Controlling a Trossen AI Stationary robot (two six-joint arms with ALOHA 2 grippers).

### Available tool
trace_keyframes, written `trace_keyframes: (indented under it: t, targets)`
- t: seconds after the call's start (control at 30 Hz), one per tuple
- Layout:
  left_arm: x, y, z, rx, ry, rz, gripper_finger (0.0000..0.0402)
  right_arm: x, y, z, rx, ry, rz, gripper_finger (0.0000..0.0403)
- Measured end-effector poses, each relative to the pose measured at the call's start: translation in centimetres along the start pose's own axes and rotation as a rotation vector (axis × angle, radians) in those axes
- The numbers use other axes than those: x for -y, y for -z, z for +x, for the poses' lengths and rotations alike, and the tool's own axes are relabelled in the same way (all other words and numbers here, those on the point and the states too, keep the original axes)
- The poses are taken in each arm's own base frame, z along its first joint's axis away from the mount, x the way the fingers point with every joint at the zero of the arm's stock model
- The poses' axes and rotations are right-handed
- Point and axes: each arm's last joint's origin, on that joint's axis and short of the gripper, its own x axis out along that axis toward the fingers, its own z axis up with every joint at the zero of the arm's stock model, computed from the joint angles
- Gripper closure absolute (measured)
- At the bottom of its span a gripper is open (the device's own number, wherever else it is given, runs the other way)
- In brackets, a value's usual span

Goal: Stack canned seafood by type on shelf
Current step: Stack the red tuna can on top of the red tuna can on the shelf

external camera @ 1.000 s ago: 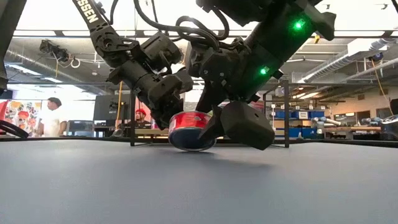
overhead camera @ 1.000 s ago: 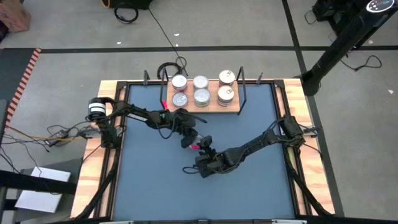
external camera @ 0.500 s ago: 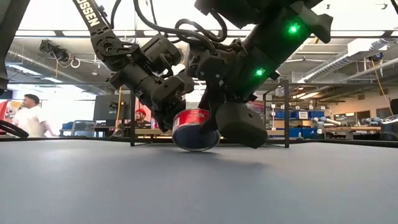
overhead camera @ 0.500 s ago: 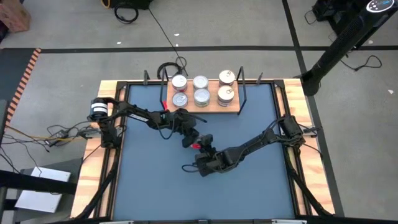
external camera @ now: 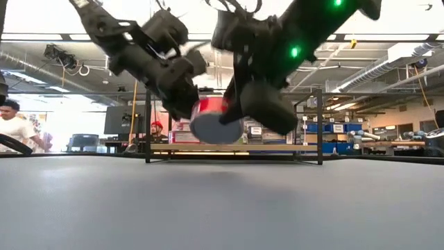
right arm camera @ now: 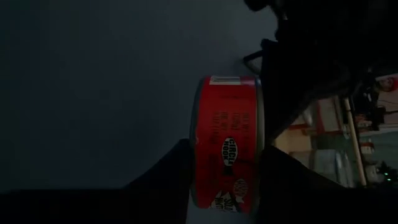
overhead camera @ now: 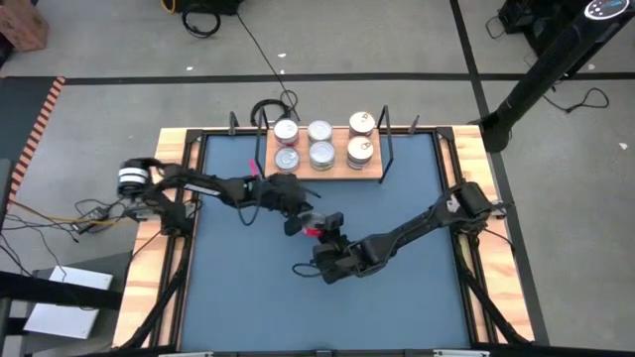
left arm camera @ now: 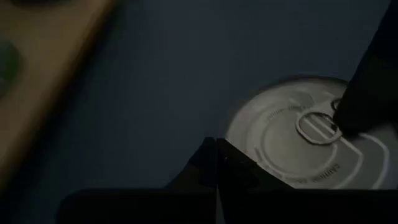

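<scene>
Right gripper (external camera: 229, 114) has a red-labelled can (external camera: 216, 119) pinched between its two fingers, jaws partly closed onto the can's flat faces; right wrist view shows the can (right arm camera: 227, 143) edge-on, label facing the camera, one dark finger on each side. In the low view the can is clear of the blue surface (external camera: 222, 208), tilted, silver face angled down toward the camera, frame centre. Left gripper (external camera: 182, 104) sits right against the can on its left in that view, fingers fully closed with nothing between them; whether it actually touches the can can't be told. Left wrist view looks down on the can's silver pull-tab lid (left arm camera: 311, 146), with the closed finger tips at frame bottom and a dark shape overlapping the lid at right. High view: both grippers meet at mid-frame over the surface, left gripper (overhead camera: 298, 220) coming in from the left, right gripper (overhead camera: 322, 238) from the lower right, a bit of red can (overhead camera: 314, 232) visible between them. Shelf (overhead camera: 337, 171) is at the top-centre edge of the surface, well apart from the held can. It carries six cans in three pairs: left pair (overhead camera: 286, 145), middle pair (overhead camera: 320, 143), right pair (overhead camera: 361, 137), all lids up. Black wire uprights stand at the shelf ends. A person (external camera: 14, 128) is visible at the far left in the room behind, low view.
</scene>
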Motion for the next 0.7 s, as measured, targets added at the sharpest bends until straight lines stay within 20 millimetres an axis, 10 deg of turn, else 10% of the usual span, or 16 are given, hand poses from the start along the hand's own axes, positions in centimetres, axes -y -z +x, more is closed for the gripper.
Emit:
trace_keyframes:
  t: [0.7]
  targets:
    - [2.4, 4.9, -11.3, 0.483, -0.055, 0.033, 0.0396, 8.7, -2.9, 1.6, 0.112, 0.052, 0.036, 0.0261]
